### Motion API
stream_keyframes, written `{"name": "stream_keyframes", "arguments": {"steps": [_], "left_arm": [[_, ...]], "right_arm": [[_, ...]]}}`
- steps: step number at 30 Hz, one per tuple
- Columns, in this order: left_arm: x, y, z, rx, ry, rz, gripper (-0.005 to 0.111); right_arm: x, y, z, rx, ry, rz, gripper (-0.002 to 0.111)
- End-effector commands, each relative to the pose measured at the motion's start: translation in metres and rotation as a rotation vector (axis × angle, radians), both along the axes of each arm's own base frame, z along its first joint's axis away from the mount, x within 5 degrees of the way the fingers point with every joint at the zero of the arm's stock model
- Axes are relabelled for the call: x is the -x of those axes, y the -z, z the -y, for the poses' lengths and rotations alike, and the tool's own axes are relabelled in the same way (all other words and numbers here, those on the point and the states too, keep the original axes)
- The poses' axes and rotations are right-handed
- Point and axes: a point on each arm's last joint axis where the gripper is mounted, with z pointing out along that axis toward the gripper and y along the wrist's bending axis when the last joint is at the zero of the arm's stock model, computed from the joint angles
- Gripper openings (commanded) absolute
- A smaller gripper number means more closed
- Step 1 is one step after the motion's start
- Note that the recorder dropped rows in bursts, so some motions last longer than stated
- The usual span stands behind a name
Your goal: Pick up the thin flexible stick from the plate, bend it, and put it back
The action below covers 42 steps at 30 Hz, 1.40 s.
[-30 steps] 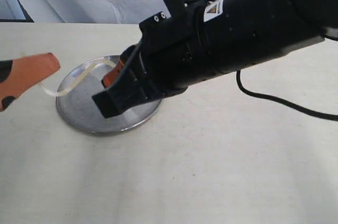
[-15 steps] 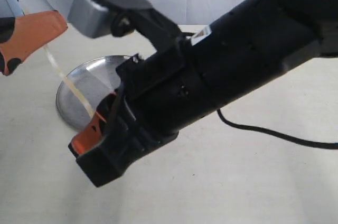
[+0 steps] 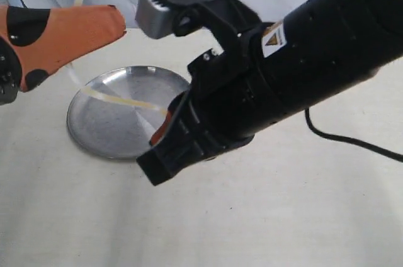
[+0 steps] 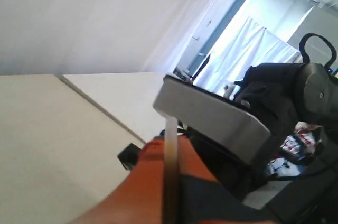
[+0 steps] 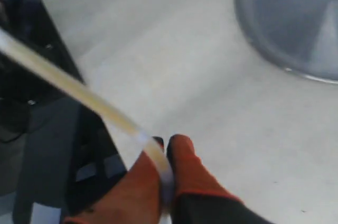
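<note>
Only the right wrist view shows right tool (image 5: 166, 147) pinching stick (image 5: 87, 97)

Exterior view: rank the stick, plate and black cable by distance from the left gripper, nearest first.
1. thin flexible stick: clamped in the left gripper, slanting down over the plate.
2. plate: lower, just below the gripper.
3. black cable: far right of the view.
</note>
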Motion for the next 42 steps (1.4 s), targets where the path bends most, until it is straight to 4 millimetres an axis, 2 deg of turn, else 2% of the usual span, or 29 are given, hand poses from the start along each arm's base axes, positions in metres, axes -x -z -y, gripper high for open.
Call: {"name": "stream_keyframes", "arguments": {"steps": [1,3,6,9,16,22,29,31,37,39,42], "left_arm": [[-0.012,0.026,-0.002,-0.338,-0.084,0.056,0.000],[-0.018,0.042,-0.006,-0.487,-0.118,-0.016,0.000],[-0.017,0.048,-0.003,-0.480,-0.080,-0.066,0.000],[-0.013,0.041,0.001,-0.376,-0.030,-0.106,0.000],[-0.008,0.012,0.006,-0.042,0.044,-0.107,0.000],[-0.017,0.008,0.003,-0.002,-0.066,-0.072,0.000],[-0.027,0.014,-0.001,-0.100,-0.186,0.002,0.000],[-0.029,0.019,-0.003,-0.183,-0.224,0.053,0.000],[-0.033,0.042,-0.011,-0.486,-0.268,0.052,0.000],[-0.031,0.047,-0.011,-0.531,-0.247,0.032,0.000],[-0.028,0.047,-0.010,-0.506,-0.218,-0.017,0.000]], "right_arm": [[0.007,-0.019,-0.009,-0.191,-0.060,0.007,-0.001],[0.011,-0.034,-0.003,-0.245,-0.029,0.076,-0.001],[0.014,-0.052,0.007,-0.304,0.015,0.178,-0.001],[0.011,-0.052,0.010,-0.272,0.023,0.241,-0.001],[-0.004,-0.022,0.006,-0.080,0.065,0.158,-0.001],[-0.006,0.000,-0.003,-0.010,0.023,0.025,-0.001],[0.001,-0.007,-0.016,-0.163,-0.087,0.002,-0.001],[0.002,-0.011,-0.018,-0.204,-0.114,0.025,-0.001],[-0.008,-0.027,-0.010,-0.243,0.009,0.190,-0.001],[-0.011,-0.030,-0.005,-0.227,0.062,0.236,-0.001],[-0.015,-0.027,0.000,-0.158,0.104,0.262,-0.001]]}}
